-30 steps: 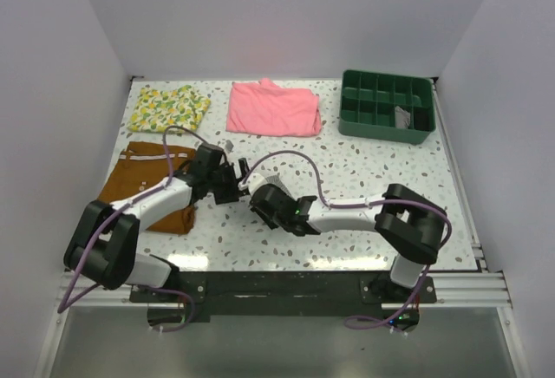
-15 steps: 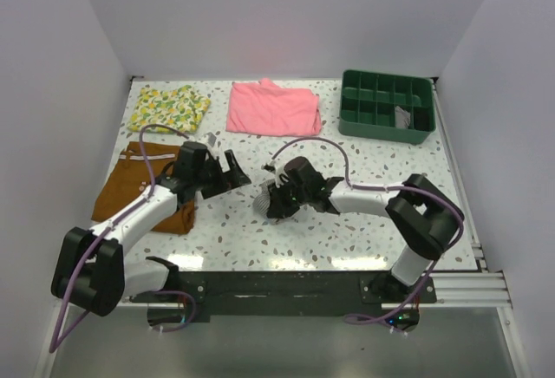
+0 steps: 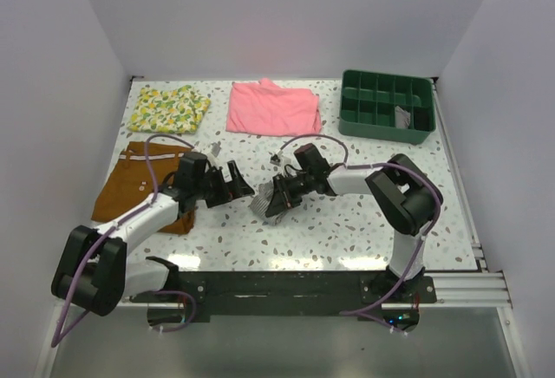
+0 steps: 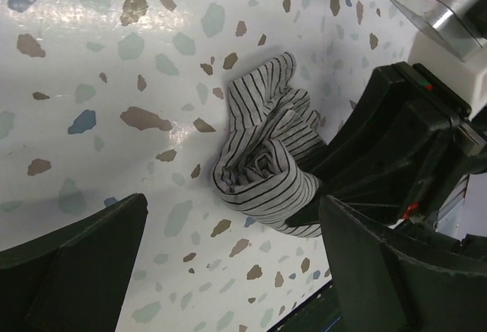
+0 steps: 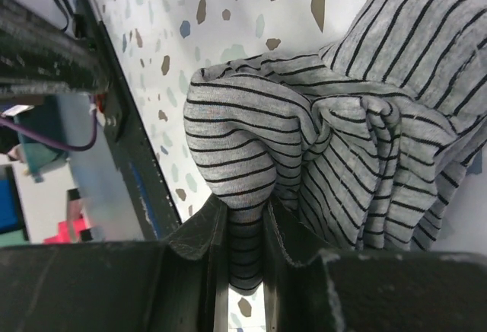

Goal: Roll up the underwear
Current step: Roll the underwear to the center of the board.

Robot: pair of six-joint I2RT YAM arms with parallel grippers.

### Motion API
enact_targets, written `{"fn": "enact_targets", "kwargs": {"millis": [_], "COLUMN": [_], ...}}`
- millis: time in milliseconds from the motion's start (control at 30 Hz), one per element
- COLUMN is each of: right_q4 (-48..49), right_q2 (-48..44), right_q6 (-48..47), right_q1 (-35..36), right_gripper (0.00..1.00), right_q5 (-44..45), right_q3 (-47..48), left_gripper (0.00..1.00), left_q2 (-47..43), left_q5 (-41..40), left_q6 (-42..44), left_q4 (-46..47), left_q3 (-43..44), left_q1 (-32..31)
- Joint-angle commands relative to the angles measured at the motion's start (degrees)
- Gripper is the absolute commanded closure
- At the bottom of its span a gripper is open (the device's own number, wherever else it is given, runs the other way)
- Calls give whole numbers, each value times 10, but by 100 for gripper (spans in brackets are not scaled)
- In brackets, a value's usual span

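Grey-striped knit, the underwear is lying bunched at the middle of the table, the right gripper pinching one fold, the left gripper hanging wide open just left. With so thin a pinch, the loose coil is risking unrolling.

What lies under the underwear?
The underwear lies bunched on the speckled table; only bare tabletop shows around it. The right gripper pinches one fold. The spot directly beneath the cloth is covered, so nothing there can be checked.
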Motion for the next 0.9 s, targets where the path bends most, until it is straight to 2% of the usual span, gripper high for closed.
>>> {"fn": "enact_targets", "kwargs": {"millis": [0,300,700,800,867], "right_q4": [-70,-65,-75,-83,-85], "right_q2": [32,55,42,41,39], "right_q6": [2,20,13,8,6], "right_q1": [-3,-11,-11,-11,-11], "right_gripper": [89,87,86,86,86], "right_q5": [-22,0,15,16,19], "right_q3": [28,23,24,25,24], "left_gripper": [0,2,7,13,24], "left_q2": [4,33,77,102,116], "left_q5": [51,78,53,54,54], "left_q6": [9,-35,-73,-81,-82], "left_q4": [90,177,246,275,279], "left_q3": [-15,-64,-97,-99,-98], "left_q1": [-7,-28,-37,-37,-37]}}
